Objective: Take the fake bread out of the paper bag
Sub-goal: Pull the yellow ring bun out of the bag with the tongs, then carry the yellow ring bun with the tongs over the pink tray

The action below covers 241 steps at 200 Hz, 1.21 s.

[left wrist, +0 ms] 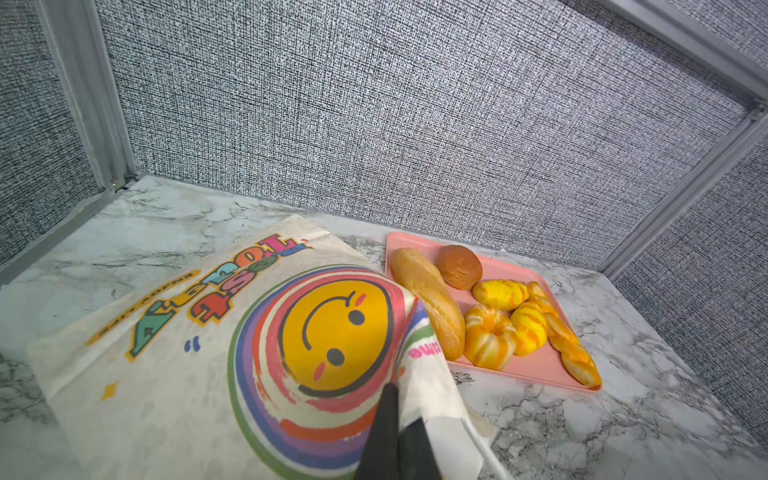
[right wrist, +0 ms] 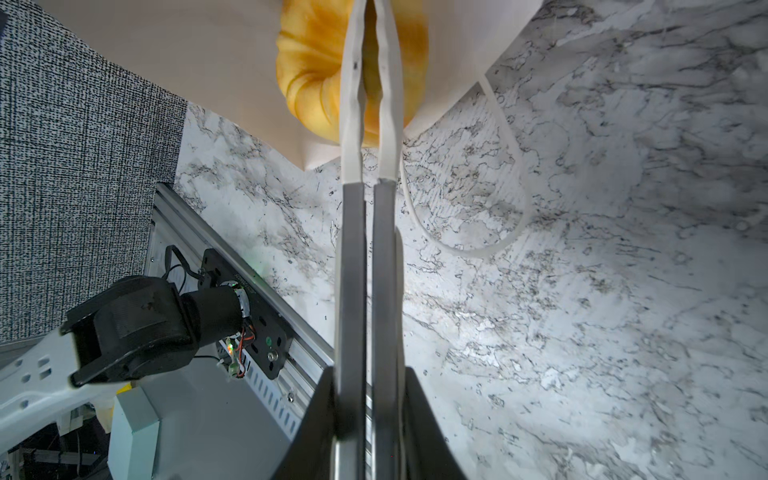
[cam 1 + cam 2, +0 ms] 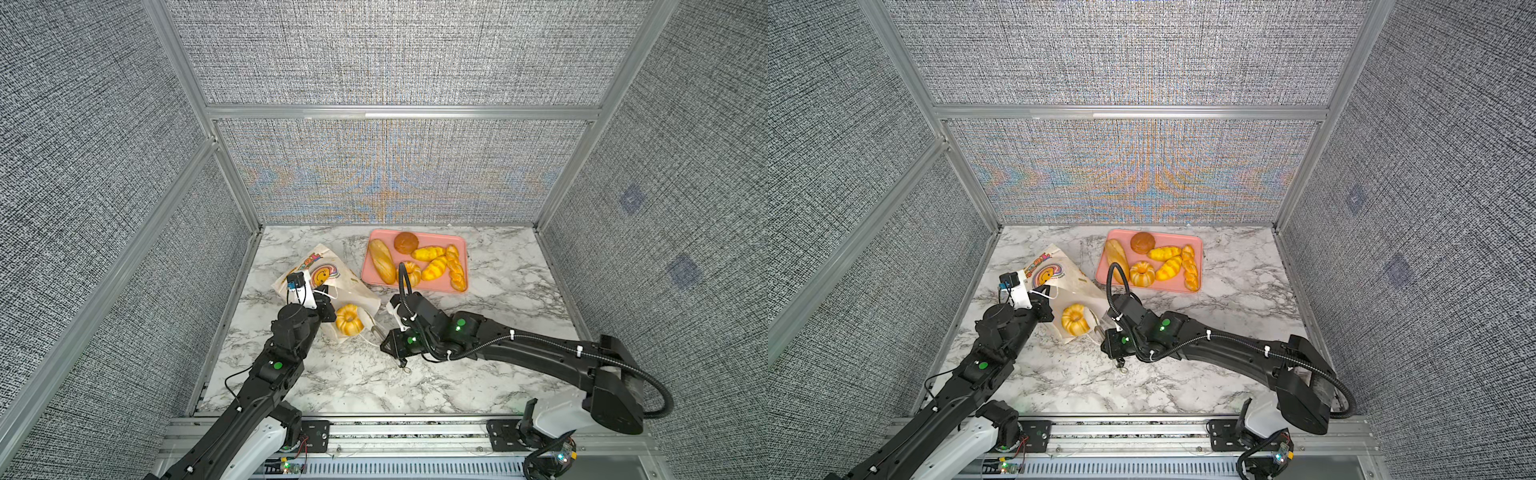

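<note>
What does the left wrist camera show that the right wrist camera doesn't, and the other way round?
Only the left wrist view: the flat pink tray carrying six glossy toy pastries, the smiley print on the white paper bag, and the left hand shut on that bag's edge. Only the right wrist view: the yellow ring-shaped toy cake held up at the bag's mouth, the right hand's fingers gripping it, and the left arm's black base joint. Both: the bag, the white marble tabletop and the grey fabric wall.

Seven breads (image 3: 415,276): one loaf (image 3: 382,262), one bun (image 3: 405,242), two croissants (image 3: 428,252), one braid (image 3: 456,266), two rings (image 3: 348,319). One bag (image 3: 328,268) lies at ten o'clock, one tray (image 3: 436,240) at one o'clock.
</note>
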### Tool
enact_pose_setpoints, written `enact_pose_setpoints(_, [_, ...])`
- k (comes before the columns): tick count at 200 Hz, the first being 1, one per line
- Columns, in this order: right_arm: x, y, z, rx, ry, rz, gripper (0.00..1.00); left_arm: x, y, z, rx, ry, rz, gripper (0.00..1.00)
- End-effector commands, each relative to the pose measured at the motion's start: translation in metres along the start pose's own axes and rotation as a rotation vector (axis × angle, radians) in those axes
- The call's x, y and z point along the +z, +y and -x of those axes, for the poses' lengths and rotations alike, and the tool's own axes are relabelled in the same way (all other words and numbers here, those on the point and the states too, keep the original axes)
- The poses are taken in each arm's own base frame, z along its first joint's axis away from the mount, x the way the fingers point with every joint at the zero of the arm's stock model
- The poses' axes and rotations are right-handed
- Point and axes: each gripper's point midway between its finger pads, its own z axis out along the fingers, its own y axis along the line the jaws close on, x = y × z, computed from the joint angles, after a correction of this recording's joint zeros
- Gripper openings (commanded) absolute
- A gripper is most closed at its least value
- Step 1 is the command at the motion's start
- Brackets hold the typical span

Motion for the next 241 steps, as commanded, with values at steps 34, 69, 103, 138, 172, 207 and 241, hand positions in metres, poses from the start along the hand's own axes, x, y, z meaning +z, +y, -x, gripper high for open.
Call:
enact_pose_setpoints(34, [-0.029,-0.011,0.004,-0.020,-0.070,-0.044,0.00,0.010,0.007,0.006,-0.040,-0.005,0.068,0.00])
enact_pose_setpoints(69, [-0.058,-0.010,0.014,-0.031,-0.114,-0.034,0.00,0.013,0.010,0.001,-0.041,0.015,0.087,0.00])
enact_pose_setpoints(103, [-0.088,-0.009,0.013,-0.022,-0.132,0.022,0.00,0.015,0.017,0.003,-0.024,0.030,0.141,0.00])
enact_pose_setpoints(138, [-0.135,-0.021,0.034,0.016,-0.250,0.066,0.00,0.018,0.014,0.004,-0.018,0.029,0.132,0.00])
enact_pose_setpoints(172, [-0.164,-0.061,0.084,0.068,-0.344,0.016,0.00,0.020,0.010,-0.002,-0.043,0.046,0.102,0.00])
enact_pose_setpoints(207, [-0.159,-0.096,0.145,0.068,-0.366,-0.050,0.00,0.015,0.008,-0.003,-0.034,0.048,0.079,0.00])
enact_pose_setpoints(241, [-0.129,-0.122,0.190,0.083,-0.310,-0.061,0.00,0.007,0.010,-0.004,-0.009,0.046,0.075,0.00])
